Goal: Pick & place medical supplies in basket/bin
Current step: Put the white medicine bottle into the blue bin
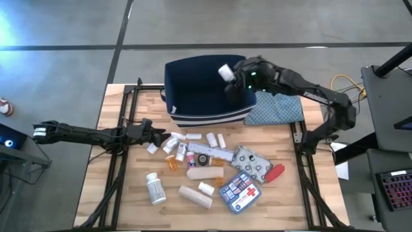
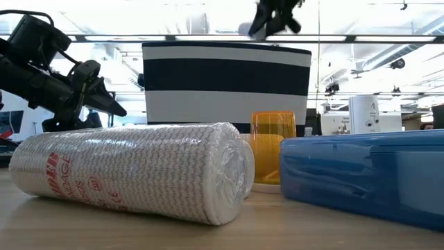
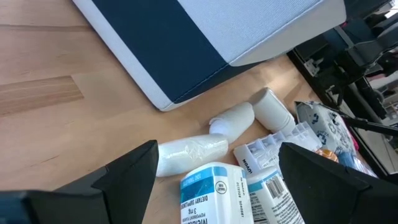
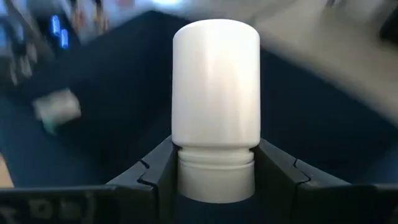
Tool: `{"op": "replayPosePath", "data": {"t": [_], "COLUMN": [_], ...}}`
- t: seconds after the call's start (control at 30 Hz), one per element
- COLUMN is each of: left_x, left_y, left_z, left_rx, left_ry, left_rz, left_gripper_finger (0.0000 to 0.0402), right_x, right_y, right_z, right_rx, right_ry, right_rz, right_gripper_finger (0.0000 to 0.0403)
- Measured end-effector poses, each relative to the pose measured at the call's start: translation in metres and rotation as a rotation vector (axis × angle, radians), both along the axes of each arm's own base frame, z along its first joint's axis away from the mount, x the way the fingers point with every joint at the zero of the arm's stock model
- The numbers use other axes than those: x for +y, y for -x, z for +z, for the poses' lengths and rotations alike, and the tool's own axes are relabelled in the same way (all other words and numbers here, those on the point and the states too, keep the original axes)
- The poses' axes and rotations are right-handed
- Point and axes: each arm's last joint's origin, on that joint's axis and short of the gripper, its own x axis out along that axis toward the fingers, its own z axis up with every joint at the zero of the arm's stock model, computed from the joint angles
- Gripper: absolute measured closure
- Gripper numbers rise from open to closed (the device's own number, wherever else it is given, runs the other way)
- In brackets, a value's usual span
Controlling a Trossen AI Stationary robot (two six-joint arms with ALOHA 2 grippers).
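My right gripper (image 1: 234, 75) is shut on a white pill bottle (image 1: 226, 71) above the far right corner of the navy bin (image 1: 206, 116), whose white stripes show in the low view (image 2: 225, 90). One small pale item (image 4: 56, 109) lies inside the bin. Other supplies lie on the table in front of it: bandage rolls (image 1: 195, 196), a blue pouch (image 1: 240, 191), a blister pack (image 1: 252, 162), a red tool (image 1: 275, 173) and an orange vial (image 1: 172, 164). My left gripper (image 1: 156, 136) stands open at the table's left, low over the nearest bottles (image 3: 214, 193). My right gripper pinches the bottle's narrower ringed end (image 4: 216, 171) between its two fingers (image 4: 158, 171). The fingers come from the table's right side, slanting down. The bottle's wide body (image 4: 216, 81) sticks out past the fingertips, lifted clear above the bin's opening.
A blue-grey patterned cloth (image 1: 273, 107) lies to the right of the bin. Black rails (image 1: 122, 161) run along the table's left and right sides. A wrapped bandage roll (image 2: 139, 170) and the blue pouch (image 2: 361, 173) fill the foreground of the low view.
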Motion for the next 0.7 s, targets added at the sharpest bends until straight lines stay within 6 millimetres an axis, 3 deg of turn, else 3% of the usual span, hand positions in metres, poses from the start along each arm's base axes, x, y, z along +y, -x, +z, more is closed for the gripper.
{"op": "replayPosePath", "data": {"t": [0.1,0.23,0.57,0.7], "left_x": [0.0,0.0,0.0,0.0], "left_y": [0.0,0.0,0.0,0.0], "left_z": [0.0,0.0,0.0,0.0], "left_rx": [0.0,0.0,-0.001,0.0], "left_ry": [0.0,0.0,0.0,0.0], "left_rz": [0.0,0.0,0.001,0.0], "left_gripper_finger": [0.0091,0.0091,0.0091,0.0091], "right_x": [-0.004,-0.004,-0.008,-0.009], "right_y": [-0.006,-0.008,-0.013,-0.014], "right_z": [-0.01,-0.003,-0.01,-0.021], "right_rx": [0.031,-0.003,0.037,0.143], "right_ry": [-0.038,-0.007,-0.013,0.002], "right_rz": [0.01,0.021,0.025,0.032], "right_gripper_finger": [0.0247,0.0255,0.0254,0.0214]}}
